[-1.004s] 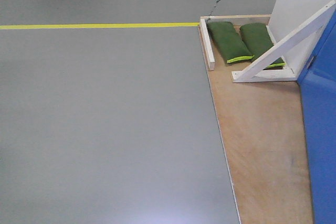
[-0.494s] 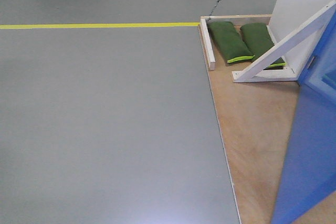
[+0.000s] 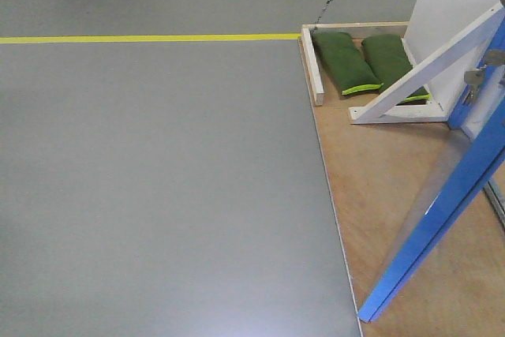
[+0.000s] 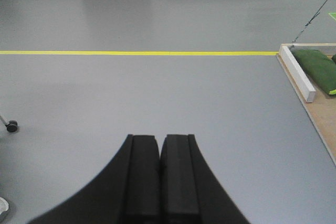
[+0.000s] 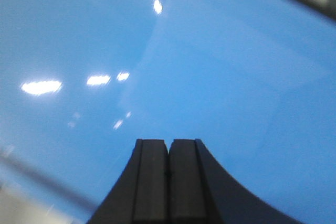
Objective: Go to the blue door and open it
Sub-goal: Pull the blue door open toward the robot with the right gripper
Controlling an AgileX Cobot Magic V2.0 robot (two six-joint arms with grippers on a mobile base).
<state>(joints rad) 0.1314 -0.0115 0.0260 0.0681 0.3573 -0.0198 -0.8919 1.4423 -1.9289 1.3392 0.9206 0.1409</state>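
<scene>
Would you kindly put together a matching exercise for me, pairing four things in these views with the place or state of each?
Things:
1. blue door
2. green sandbags
3. yellow line
4. left gripper

Places or states:
A. shut, above bare grey floor
B. standing open, nearly edge-on to the front camera
C. running straight across the floor
D. lying side by side on the wooden platform

Pairs: 1-B; 2-D; 3-C; 4-A.
</scene>
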